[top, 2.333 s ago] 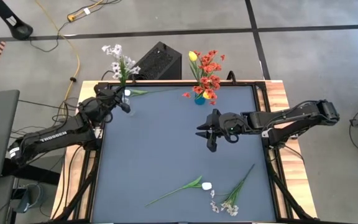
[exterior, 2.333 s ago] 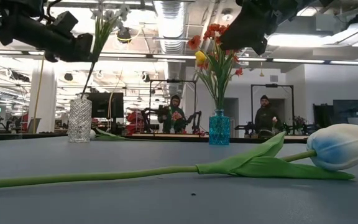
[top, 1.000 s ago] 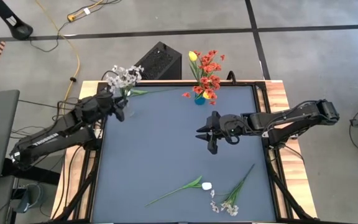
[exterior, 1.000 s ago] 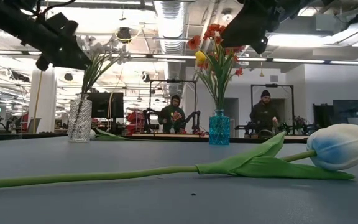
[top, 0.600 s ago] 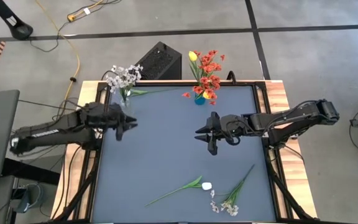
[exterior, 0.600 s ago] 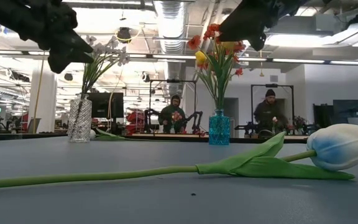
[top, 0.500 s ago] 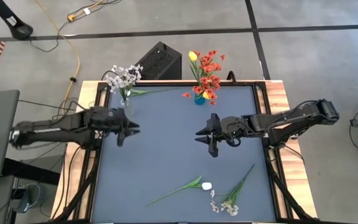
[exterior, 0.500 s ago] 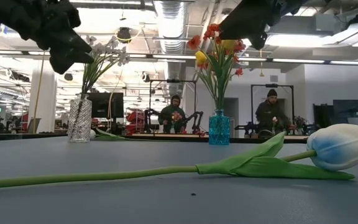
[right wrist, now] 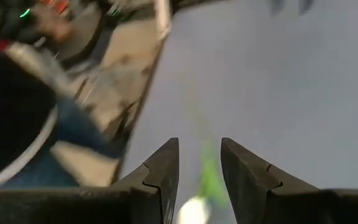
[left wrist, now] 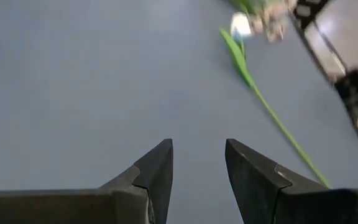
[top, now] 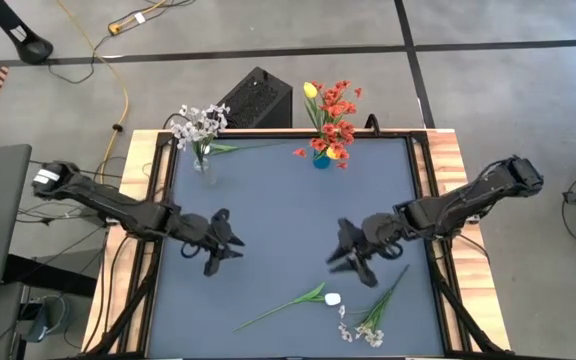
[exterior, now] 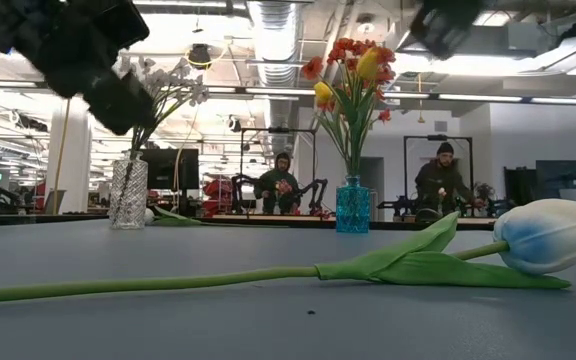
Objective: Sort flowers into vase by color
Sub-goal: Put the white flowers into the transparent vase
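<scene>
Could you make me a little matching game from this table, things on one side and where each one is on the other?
Things:
1. white tulip
2. blue vase
3. clear vase
4. left gripper

Places:
A. far edge, holding red and yellow flowers
B. far left corner, holding whitish sprigs
C. lying flat near the front edge
D. over the mat's left half, open and empty

Pairs: 1-C, 2-A, 3-B, 4-D
</scene>
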Robot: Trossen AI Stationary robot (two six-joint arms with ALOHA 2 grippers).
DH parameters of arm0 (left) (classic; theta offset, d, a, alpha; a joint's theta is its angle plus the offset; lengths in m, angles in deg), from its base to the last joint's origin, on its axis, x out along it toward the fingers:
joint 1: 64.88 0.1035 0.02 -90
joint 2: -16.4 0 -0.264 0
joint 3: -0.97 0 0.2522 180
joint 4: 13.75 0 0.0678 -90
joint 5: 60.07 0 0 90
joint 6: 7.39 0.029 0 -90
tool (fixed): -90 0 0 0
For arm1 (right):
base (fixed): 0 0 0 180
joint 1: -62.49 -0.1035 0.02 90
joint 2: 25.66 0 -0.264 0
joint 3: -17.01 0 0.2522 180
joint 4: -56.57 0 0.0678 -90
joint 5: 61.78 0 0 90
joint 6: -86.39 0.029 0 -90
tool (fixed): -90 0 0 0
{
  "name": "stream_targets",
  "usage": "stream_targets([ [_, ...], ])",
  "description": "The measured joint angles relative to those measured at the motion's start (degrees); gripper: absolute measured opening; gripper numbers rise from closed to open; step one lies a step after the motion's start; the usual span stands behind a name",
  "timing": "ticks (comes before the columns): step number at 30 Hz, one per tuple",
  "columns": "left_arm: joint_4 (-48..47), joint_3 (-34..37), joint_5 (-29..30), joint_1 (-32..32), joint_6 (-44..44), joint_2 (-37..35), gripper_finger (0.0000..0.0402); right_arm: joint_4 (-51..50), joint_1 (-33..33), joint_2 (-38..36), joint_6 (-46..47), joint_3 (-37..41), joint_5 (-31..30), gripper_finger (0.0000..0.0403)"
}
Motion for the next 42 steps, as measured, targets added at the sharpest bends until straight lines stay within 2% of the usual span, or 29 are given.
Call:
stream_targets([
  [6, 7.8, 0.0, -0.3, -6.9, 0.0, 7.9, 0.0135, -8.4, -9.6, 0.0, 5.3, 0.0, 1.9, 0.0136],
  [10, 10.2, -4.3, 3.7, -11.8, -1.1, 14.5, 0.0135, -14.3, -14.2, 0.0, 7.6, 0.0, 1.5, 0.0127],
  [16, 4.8, -20.9, 14.4, -18.4, -3.8, 29.5, 0.0135, -21.8, -17.7, 0.0, 8.0, 0.0, 0.8, 0.0121],
  [22, -6.3, -38.9, 15.3, -20.5, -7.6, 44.1, 0.0135, -22.0, -22.6, 0.0, 10.5, 0.0, 0.8, 0.0121],
  [28, -14.2, -51.1, 18.2, -20.6, -14.6, 54.3, 0.0135, -22.4, -28.1, 0.0, 9.2, 0.0, -1.2, 0.0120],
  [33, -18.1, -55.4, 20.9, -20.1, -18.9, 59.5, 0.0135, -23.4, -30.6, 0.0, 9.2, 0.0, -3.4, 0.0120],
  [42, -17.5, -55.9, 22.4, -19.0, -26.0, 64.1, 0.0135, -23.5, -31.6, 0.0, 9.1, 0.0, -3.7, 0.0120],
])
